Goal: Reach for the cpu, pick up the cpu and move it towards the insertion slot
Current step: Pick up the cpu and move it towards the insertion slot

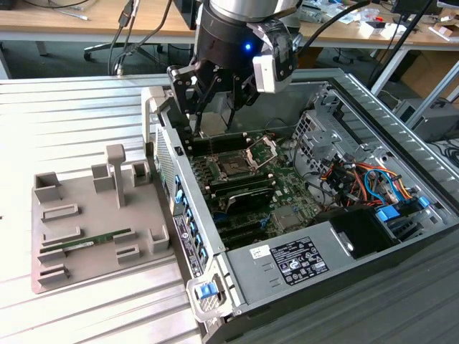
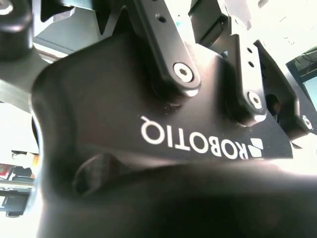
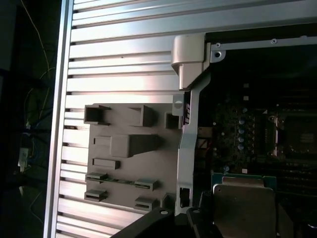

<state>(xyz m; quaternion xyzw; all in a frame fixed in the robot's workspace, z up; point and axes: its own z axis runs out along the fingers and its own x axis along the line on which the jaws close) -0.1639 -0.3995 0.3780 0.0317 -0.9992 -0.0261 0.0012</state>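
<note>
CPU [image 3: 243,206] seen in first wrist view, silvery top up, held in the jaws of the gripper [image 1: 197,107], closed on its edges. Gripper hung above the open computer case [image 1: 344,279], near its back wall. Insertion slot [image 1: 234,167] lay open on the motherboard below. Grey fixture tray [image 1: 86,229] sat on the ribbed tabletop [image 1: 72,115], memory stick [image 1: 86,242] in it.

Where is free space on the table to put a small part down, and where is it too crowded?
Bare ribbed table lies between the grey fixture tray and the far edge, and also in front of the tray toward the computer case. Inside the case it is crowded: the gripper hangs above the insertion slot, with cables nearby.
</note>
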